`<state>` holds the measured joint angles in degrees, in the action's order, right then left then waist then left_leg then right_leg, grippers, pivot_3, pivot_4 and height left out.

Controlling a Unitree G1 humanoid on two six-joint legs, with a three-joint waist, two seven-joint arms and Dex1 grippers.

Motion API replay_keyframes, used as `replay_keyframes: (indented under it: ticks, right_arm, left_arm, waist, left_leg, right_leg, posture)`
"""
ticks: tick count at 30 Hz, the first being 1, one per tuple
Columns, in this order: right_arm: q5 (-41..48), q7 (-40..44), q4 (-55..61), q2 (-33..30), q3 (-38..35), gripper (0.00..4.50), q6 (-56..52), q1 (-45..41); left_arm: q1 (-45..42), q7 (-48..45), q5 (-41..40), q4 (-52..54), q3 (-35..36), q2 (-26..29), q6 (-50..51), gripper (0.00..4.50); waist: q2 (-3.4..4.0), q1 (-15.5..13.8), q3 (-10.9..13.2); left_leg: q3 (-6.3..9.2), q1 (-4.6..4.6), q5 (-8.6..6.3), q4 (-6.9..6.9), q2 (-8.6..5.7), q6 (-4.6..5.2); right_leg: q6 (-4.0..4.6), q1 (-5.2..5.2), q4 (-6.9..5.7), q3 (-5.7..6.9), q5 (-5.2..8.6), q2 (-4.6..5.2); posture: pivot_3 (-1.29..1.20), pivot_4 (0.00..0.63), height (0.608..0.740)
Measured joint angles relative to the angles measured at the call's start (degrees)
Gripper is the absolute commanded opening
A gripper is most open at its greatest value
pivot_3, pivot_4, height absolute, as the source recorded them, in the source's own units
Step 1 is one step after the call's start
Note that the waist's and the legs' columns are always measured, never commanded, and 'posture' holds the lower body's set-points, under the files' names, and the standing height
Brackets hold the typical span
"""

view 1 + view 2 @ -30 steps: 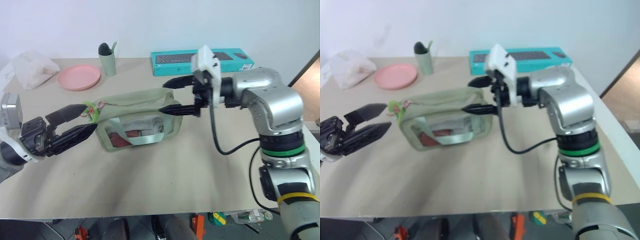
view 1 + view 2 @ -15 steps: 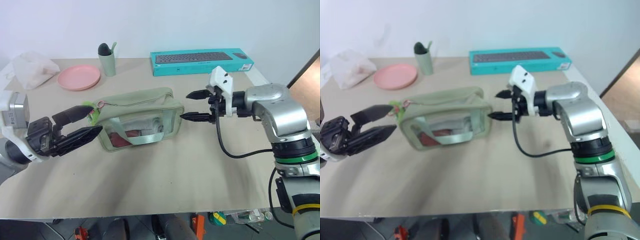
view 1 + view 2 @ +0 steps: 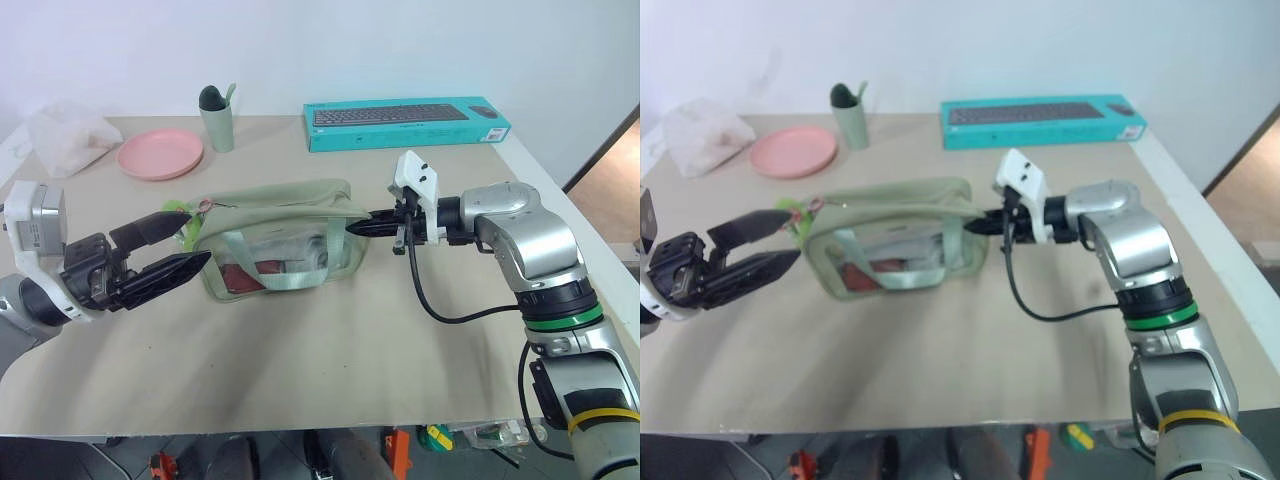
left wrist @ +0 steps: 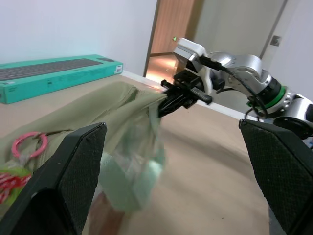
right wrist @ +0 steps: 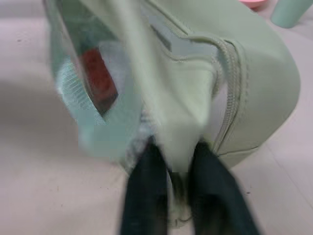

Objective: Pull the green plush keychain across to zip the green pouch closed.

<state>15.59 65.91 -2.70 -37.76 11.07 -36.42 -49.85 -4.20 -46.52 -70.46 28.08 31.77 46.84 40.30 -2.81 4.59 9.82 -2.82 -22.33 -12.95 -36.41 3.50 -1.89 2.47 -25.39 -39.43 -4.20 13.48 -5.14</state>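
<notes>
The green pouch [image 3: 275,240] sits mid-table, its clear front panel showing red contents. At its left end, the lime-green plush keychain [image 3: 180,214] hangs by a pink ring [image 4: 29,144]. My left gripper [image 3: 197,238] is open, with its upper finger crossing in front of the keychain, the plush outside the gap between the fingers. My right gripper [image 3: 356,226] is shut on the pouch's right end. In the right wrist view its fingers [image 5: 142,196] pinch a fold of the pouch's green fabric [image 5: 244,73] beside the zipper.
Along the far edge of the table stand a pink plate [image 3: 160,155], a pale green cup [image 3: 215,118] and a teal keyboard box [image 3: 405,122]. A white plastic bag [image 3: 60,135] lies at the far left. The table's right edge runs close to my right arm.
My right gripper has come down to the pouch's right end and shut on the fabric there. The left gripper has stayed open beside the keychain.
</notes>
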Motion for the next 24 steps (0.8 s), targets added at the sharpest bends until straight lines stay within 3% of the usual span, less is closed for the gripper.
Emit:
replay_keyframes:
  ticks: [10, 17, 24]
  right_arm:
    - [5.79, 3.47, 12.1, -3.57, -0.5, 0.06, -4.65, 4.64]
    - [6.02, 2.08, 11.72, -3.59, -0.46, 0.06, -5.0, 4.69]
    - [6.04, 1.38, 11.49, -3.46, -0.43, 0.06, -4.91, 4.7]
  left_arm:
    - [-5.88, 6.96, 8.0, -6.44, -0.74, -3.31, -4.47, 4.5]
    - [-4.64, 10.33, 13.89, -11.89, -3.36, -2.31, -1.16, 4.5]
    - [-5.4, 13.33, 12.25, -15.9, -2.64, -3.28, 2.87, 4.5]
  waist:
    - [0.0, -0.25, 0.0]
    - [0.0, -0.21, 0.01]
    - [-0.01, -0.2, 0.01]
  left_leg:
    - [0.01, 0.01, 0.0, 0.01, 0.04, 0.0]
    - [-0.01, 0.01, 0.0, 0.0, 0.03, 0.0]
    - [0.0, 0.0, 0.0, 0.01, 0.04, -0.01]
  right_leg:
    - [0.0, 0.01, 0.0, 0.01, 0.0, -0.04]
    - [-0.02, 0.01, 0.0, 0.0, -0.01, -0.02]
    - [-0.02, 0.0, 0.0, 0.02, -0.01, -0.02]
  posture:
    - [0.0, 0.15, 0.739]
    - [0.0, 0.15, 0.739]
    - [0.0, 0.15, 0.739]
